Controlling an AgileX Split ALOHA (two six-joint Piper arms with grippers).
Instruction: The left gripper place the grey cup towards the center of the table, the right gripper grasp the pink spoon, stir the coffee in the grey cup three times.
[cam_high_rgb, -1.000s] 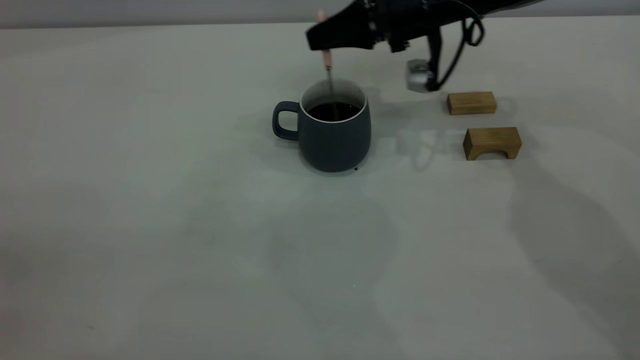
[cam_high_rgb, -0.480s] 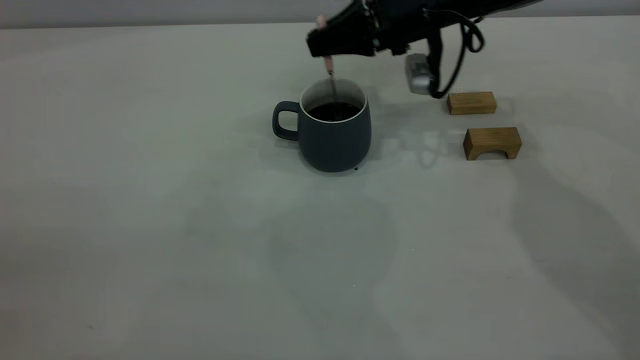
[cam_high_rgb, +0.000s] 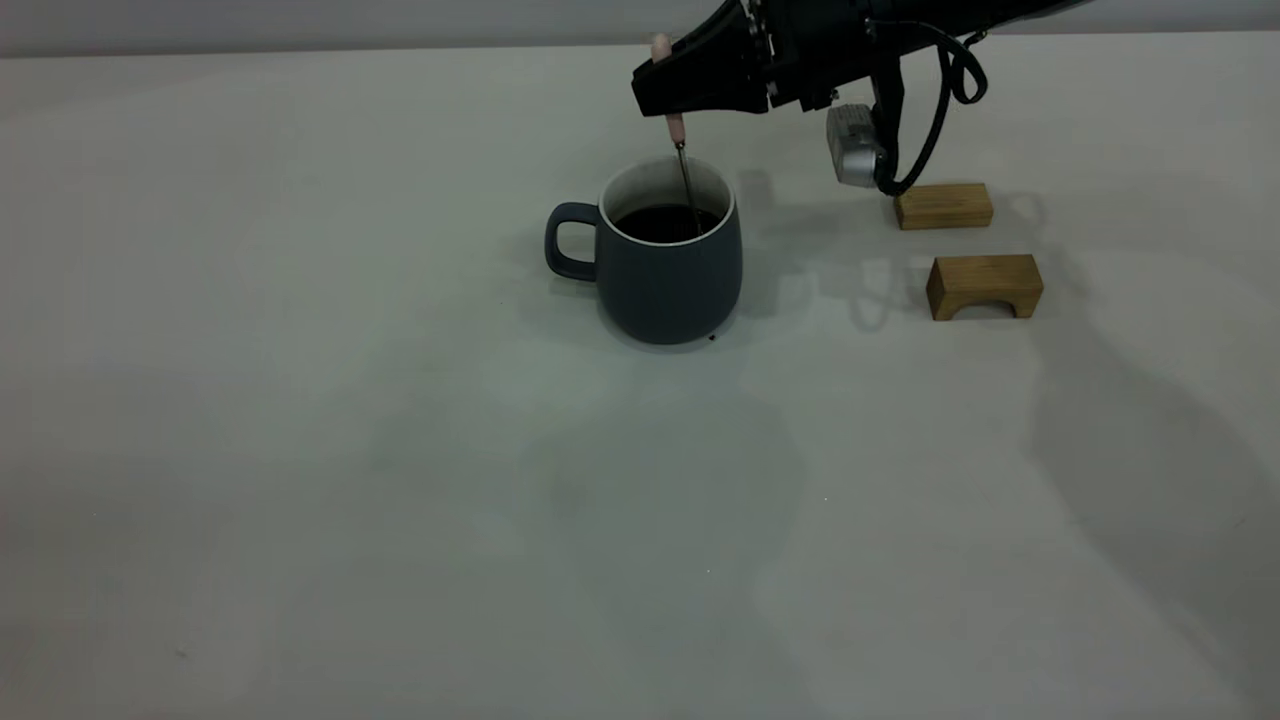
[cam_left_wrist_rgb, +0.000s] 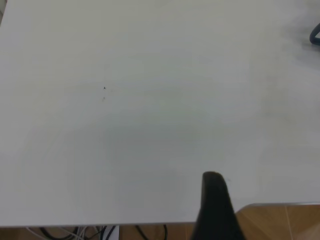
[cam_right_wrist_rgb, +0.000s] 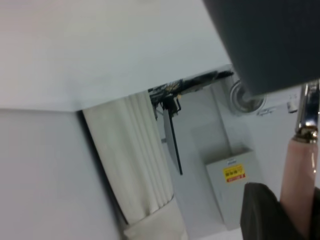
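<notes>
The grey cup (cam_high_rgb: 668, 275) stands upright on the table (cam_high_rgb: 400, 450) near its middle, handle to the left, with dark coffee (cam_high_rgb: 660, 222) inside. My right gripper (cam_high_rgb: 672, 88) hovers just above the cup's far rim, shut on the pink spoon (cam_high_rgb: 677, 127). The spoon hangs almost upright, and its metal stem dips into the coffee on the right side. In the right wrist view the pink spoon (cam_right_wrist_rgb: 299, 172) sits in the right gripper (cam_right_wrist_rgb: 295, 205), with the grey cup (cam_right_wrist_rgb: 270, 45) beyond. My left gripper (cam_left_wrist_rgb: 216, 205) is parked by the table (cam_left_wrist_rgb: 150, 100) edge, outside the exterior view.
Two tan wooden blocks lie right of the cup: a flat one (cam_high_rgb: 943, 205) behind and an arch-shaped one (cam_high_rgb: 984, 285) in front. The right arm's cable and silver camera (cam_high_rgb: 855, 150) hang above the flat block.
My right gripper has shifted slightly to the right with the spoon. The stem has swept from the middle of the coffee to its right side.
</notes>
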